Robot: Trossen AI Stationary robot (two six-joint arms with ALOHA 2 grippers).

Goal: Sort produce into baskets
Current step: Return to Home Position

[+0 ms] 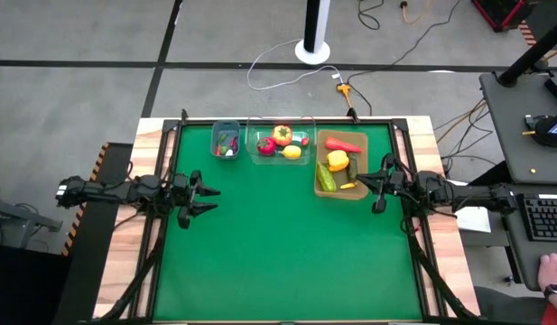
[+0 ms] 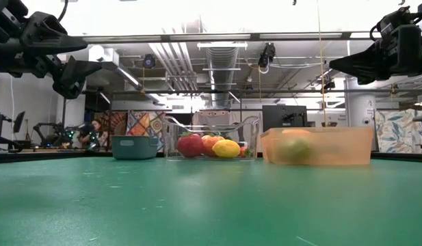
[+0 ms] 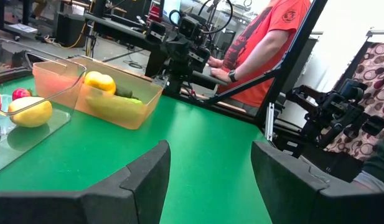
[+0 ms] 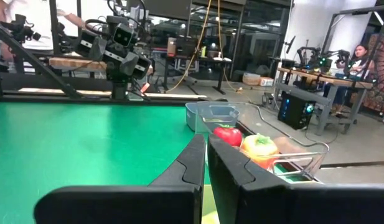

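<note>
Green mat across the whole table, wood border round it. Going left to right in the high view:

Left gripper hovering over the mat's left edge, fingers spread apart, nothing between them, well clear of any produce.

Then the three containers lined up along the far edge. Small blue-grey bin first, with a few tiny green and red bits inside, too small to name. Just beside it the clear plastic tub, holding a red round piece, an orange-yellow pepper and a lemon. Same tub easy to spot in the low view, red piece and lemon side by side behind the clear wall.

Next, the tan tray, right up against the tub. Red chilli lying across its far end, a yellow pepper in the middle, green cucumber along the near-left side, another dark green piece next to the yellow one.

Right gripper sitting at the tray's near-right corner, fingers pressed together, empty.

Far right, off the table: a person's hand near a keyboard. Red shirt visible in the left wrist view.
</note>
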